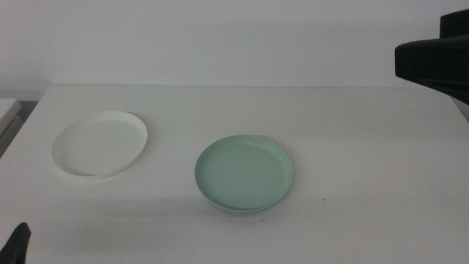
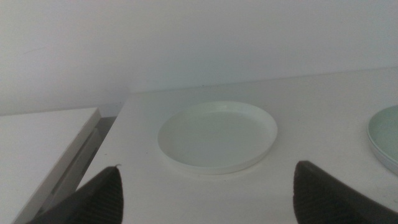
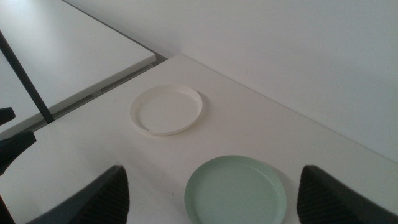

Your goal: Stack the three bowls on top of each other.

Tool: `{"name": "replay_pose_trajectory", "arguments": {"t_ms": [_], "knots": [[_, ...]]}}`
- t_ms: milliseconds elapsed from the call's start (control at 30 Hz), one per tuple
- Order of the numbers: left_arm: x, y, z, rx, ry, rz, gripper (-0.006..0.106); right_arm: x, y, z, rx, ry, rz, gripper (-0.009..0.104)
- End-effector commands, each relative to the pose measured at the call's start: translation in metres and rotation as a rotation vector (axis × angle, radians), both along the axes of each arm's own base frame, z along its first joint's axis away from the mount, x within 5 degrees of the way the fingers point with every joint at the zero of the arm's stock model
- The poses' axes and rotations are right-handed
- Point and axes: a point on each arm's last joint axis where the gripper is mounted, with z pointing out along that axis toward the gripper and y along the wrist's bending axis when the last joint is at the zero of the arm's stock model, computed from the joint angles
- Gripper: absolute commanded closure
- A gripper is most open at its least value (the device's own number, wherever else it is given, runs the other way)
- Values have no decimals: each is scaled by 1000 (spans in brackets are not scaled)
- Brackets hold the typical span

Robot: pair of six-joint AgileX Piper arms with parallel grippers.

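Note:
The white bowl lies at the table's left. It also shows in the left wrist view and the right wrist view. The pale mint green bowl lies near the middle, seen again from the right wrist and at the picture's edge from the left wrist. A thin pale edge shows under its rim, and I cannot tell what it is. No separate grey bowl is in view. My left gripper is open and empty, low at the front left. My right gripper is open and empty, high over the table's right side.
The right arm's dark body hangs at the upper right. A second white surface stands beside the table's left edge across a narrow gap. A white wall runs behind the table.

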Motion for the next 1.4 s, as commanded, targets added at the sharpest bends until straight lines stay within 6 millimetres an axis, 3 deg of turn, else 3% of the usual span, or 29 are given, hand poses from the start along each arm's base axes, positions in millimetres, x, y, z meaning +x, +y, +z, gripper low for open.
{"name": "replay_pose_trajectory", "arguments": {"t_ms": [0,100,233,400,467,533,633,833,967,1167,1367], "knots": [[0,0,1,-3,-18,-3,7,0,-1,-1,-9,-2,-3,18],[1,2,8,37,5,22,7,0,-1,-1,-9,-2,-3,18],[15,7,68,31,118,86,7,0,-1,-1,-9,-2,-3,18],[53,14,145,29,315,111,7,0,-1,-1,-9,-2,-3,18],[66,17,164,77,370,98,7,0,-1,-1,-9,-2,-3,18],[81,17,171,48,443,78,7,0,-1,-1,-9,-2,-3,18],[101,16,167,-22,550,61,7,0,-1,-1,-9,-2,-3,18],[143,17,131,-105,761,33,7,0,-1,-1,-9,-2,-3,18],[173,22,120,-168,835,85,7,0,-1,-1,-9,-2,-3,18],[249,38,114,-115,1015,124,7,0,-1,-1,-9,-2,-3,18],[325,52,74,-33,1132,111,7,0,-1,-1,-9,-2,-3,18]]}}
